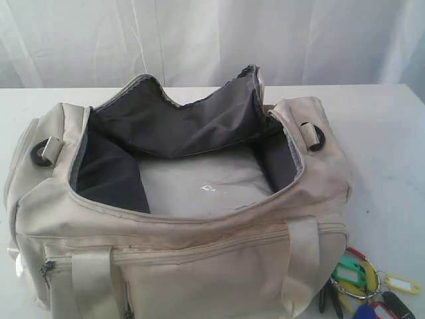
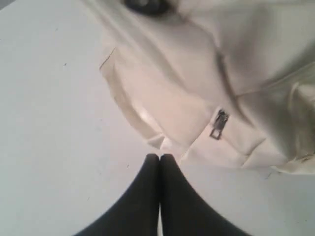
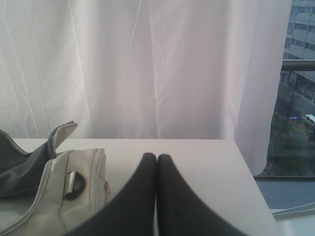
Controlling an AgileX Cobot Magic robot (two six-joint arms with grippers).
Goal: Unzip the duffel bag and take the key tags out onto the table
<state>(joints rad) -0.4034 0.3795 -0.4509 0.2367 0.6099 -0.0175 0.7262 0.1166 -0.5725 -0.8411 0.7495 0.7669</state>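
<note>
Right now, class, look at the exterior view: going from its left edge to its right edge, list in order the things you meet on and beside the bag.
first black D-ring → dark grey lining inside the open duffel bag → second black D-ring → key tags lying on the table

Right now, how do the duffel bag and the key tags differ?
The duffel bag is large, plain cream-beige fabric; the key tags are a small, many-coloured plastic bunch. The duffel bag stands unzipped, dark lining showing; the key tags lie outside it, at the exterior view's lower right. Both rest on the white table.
</note>
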